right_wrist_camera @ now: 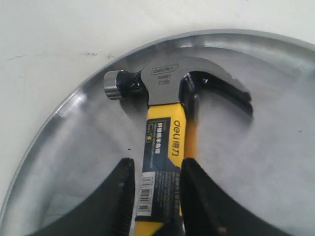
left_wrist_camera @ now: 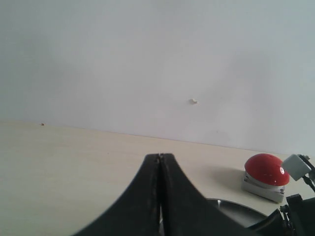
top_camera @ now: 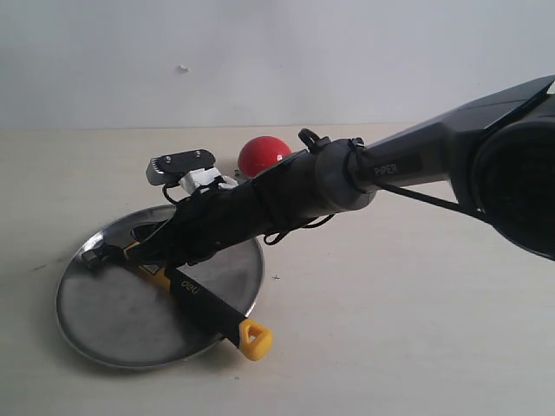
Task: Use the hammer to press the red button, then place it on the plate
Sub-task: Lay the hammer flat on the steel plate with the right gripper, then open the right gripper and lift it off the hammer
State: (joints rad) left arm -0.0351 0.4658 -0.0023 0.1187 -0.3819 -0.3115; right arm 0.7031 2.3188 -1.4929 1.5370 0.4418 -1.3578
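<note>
Steel-headed claw hammer (right_wrist_camera: 165, 88): stiff, likely top-heavy, grippy handle. Lies on the metal plate (right_wrist_camera: 64, 123). Right gripper (right_wrist_camera: 157, 167) straddles the handle near the head, part open; not yet clamped.

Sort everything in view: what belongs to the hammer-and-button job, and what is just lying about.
Job: black-and-yellow claw hammer; glossy red dome button; scuffed silver metal plate; right gripper, fingers astride the handle.
Bystanders: left gripper, shut; beige tabletop; white wall.
</note>
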